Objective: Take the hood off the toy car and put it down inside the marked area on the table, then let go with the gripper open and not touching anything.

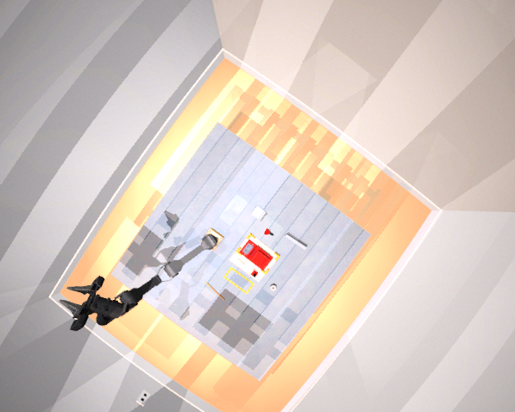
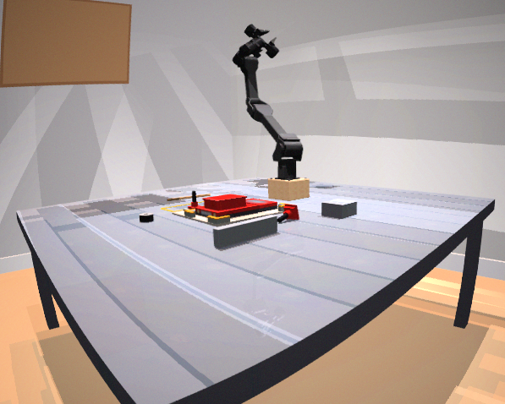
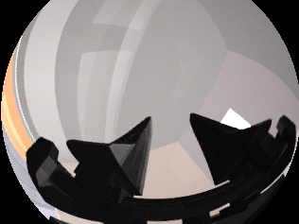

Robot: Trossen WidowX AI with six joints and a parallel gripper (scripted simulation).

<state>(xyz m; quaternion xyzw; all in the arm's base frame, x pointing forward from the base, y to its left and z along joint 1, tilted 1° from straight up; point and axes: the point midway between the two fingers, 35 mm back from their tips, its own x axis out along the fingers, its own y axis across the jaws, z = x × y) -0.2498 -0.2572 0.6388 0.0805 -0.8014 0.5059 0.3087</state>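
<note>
Pale table (image 1: 288,195) (image 2: 226,295) — red toy car (image 1: 254,253) (image 2: 235,209), grey blocks on top

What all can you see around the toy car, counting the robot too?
toy car: one, red, on the white board
white board: one, on the table
marked area: one, yellow outline, beside the board
red-and-black pieces: two, one on the board, one off it
block: one, grey, near the arm's base
bar: one, grey, beside the board
small cylinder: one, black and white, table
stick: one, tan, table
table: one, blue-grey
wall board: one, brown
arm: one, black, raised
gripper: one, black, open
</note>
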